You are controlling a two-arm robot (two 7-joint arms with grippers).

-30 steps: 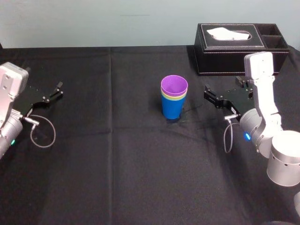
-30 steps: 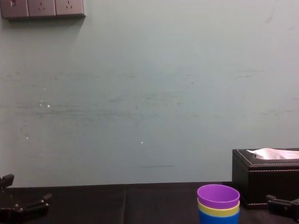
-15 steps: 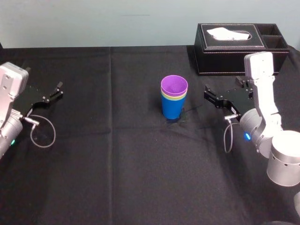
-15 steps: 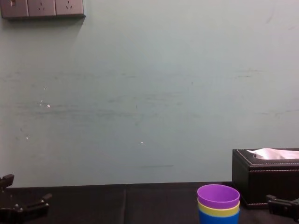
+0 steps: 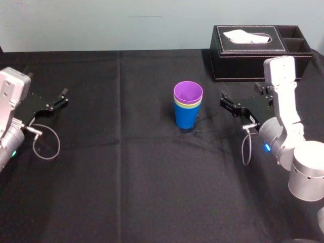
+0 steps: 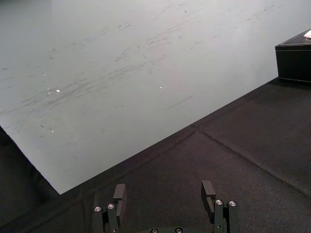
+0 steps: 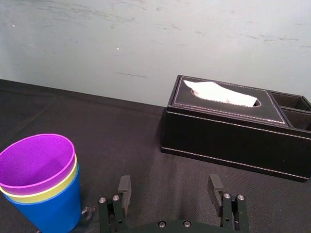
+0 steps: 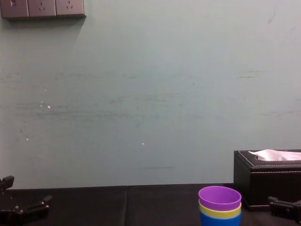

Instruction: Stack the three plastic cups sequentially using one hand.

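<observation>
Black-clothed table (image 5: 152, 192). Tissue box (image 5: 253, 63) at 1 o'clock from cups, white tissue (image 5: 248, 36) in slot; side compartments too dark to judge. Centre: blue cup (image 5: 186, 119) upright, yellow-green cup (image 8: 219, 213) nested inside, purple cup (image 5: 188, 92) innermost. Right gripper (image 7: 169, 190) at 3 o'clock near stack, fingers wide, empty. Left gripper (image 6: 165, 191) far out at 9 o'clock, fingers wide.

Three nested plastic cups (image 5: 188, 106) on the table (image 5: 126, 177), between left gripper (image 5: 64, 97) and right gripper (image 5: 223, 100); tissue box (image 5: 258, 45) behind, rightward.
</observation>
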